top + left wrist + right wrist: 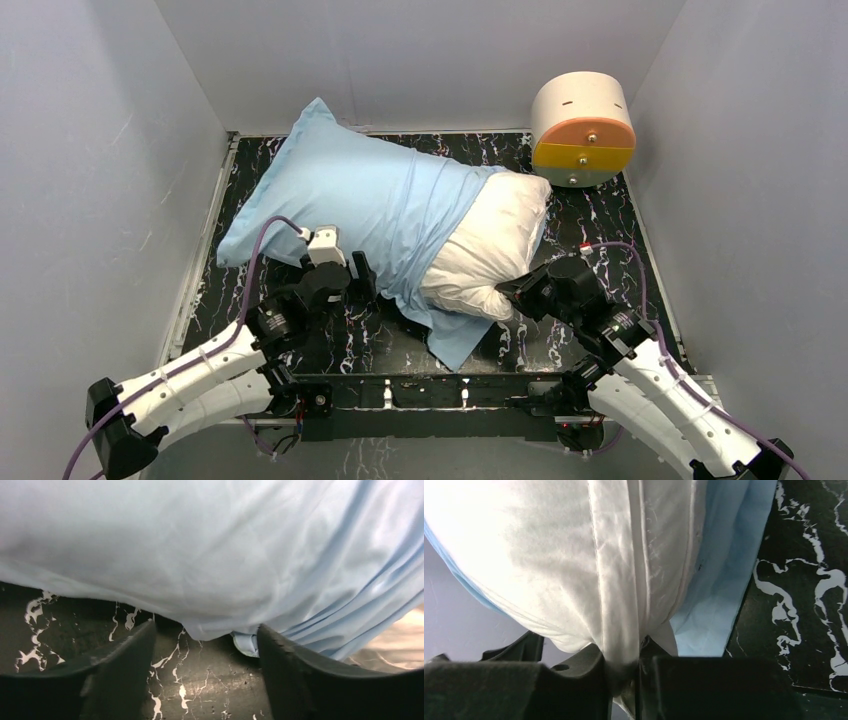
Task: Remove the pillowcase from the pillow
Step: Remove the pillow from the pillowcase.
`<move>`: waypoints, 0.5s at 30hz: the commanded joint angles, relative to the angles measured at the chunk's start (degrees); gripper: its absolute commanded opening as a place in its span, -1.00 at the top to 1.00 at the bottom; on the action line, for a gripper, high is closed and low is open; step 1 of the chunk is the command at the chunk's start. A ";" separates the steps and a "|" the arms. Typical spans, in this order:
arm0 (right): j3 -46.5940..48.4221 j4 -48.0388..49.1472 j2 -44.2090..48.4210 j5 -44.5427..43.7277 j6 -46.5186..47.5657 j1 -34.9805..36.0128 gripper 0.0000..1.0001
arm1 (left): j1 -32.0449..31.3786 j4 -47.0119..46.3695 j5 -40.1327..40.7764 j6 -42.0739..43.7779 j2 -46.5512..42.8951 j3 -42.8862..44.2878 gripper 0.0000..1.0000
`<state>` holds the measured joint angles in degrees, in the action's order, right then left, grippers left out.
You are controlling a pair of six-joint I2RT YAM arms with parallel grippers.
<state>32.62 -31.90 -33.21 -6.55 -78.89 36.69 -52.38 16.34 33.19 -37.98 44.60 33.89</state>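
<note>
Jaws of the right gripper (639,672) are clamping a gathered fold of the pillow (549,555). In the right wrist view we are seeing the white, wrinkled fabric bunching into a narrow pleat exactly where the two dark fingers (684,685) are meeting. Just beside that pleat, on the right, the pillowcase (724,580) is showing as a light blue sheet lying under the pillow and on the black, white-veined table (809,560).

The left gripper (205,647) is standing with its jaws wide apart, holding nothing. In the left wrist view we are looking along the tabletop between its two black fingers (127,655), and the lower edge of the blue cover is bulging down between their tips. Whether either finger is touching the cloth, we are unable to tell.

Only the top view is giving us the whole layout. The pillow is lying diagonally across the table, its far-left part inside the pillowcase, its near-right end bare and white. A loose blue flap is trailing toward the near edge, between the two arms. The left gripper is sitting at the near side of the covered part, the right one at the bare end's near corner. In the far right corner a round cream-and-orange drum (583,125) is resting, near the pillow's bare end and well apart from both grippers.
</note>
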 commanded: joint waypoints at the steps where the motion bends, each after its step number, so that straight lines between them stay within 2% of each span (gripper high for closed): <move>1: 1.88 -1.14 1.73 -6.96 0.62 -0.46 0.47 | 0.17 3.14 2.50 5.53 -0.65 6.74 -0.56; 5: 4.37 -3.76 2.24 -9.89 2.30 -0.42 0.13 | 0.16 2.38 0.02 9.67 -0.18 10.90 -0.77; 10: 6.99 -5.85 2.47 -12.33 4.36 -0.41 -0.26 | 0.16 3.90 -3.89 13.92 4.82 16.87 -0.88; 15: 9.69 -7.71 2.29 -14.27 6.72 -0.41 -0.46 | 0.17 4.96 -7.68 16.33 10.15 21.39 -0.96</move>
<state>37.85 -38.63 -31.33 -16.08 -74.98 36.45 -52.34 19.14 29.10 -25.54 52.21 51.77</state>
